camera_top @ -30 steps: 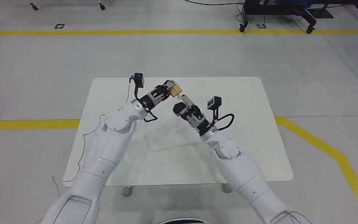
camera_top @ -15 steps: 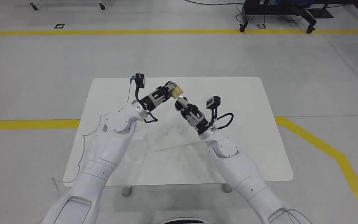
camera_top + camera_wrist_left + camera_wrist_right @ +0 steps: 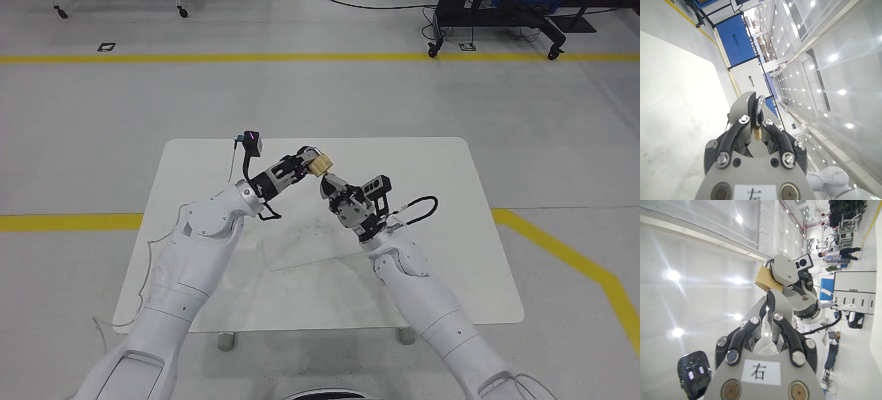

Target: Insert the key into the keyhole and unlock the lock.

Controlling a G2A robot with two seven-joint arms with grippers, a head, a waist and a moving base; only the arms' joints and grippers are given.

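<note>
Two tools meet over your counter (image 3: 450, 250): left tool (image 3: 755, 103) clamps the lock (image 3: 766, 280); right tool (image 3: 770, 299), pinched narrow, sits just beside it.

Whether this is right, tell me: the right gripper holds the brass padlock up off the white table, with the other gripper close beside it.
Wrong gripper: the left gripper holds the brass padlock; the right wrist view shows it clamped by the other arm. The rest stands: it is up off the white table, with the right gripper close beside it.
</note>
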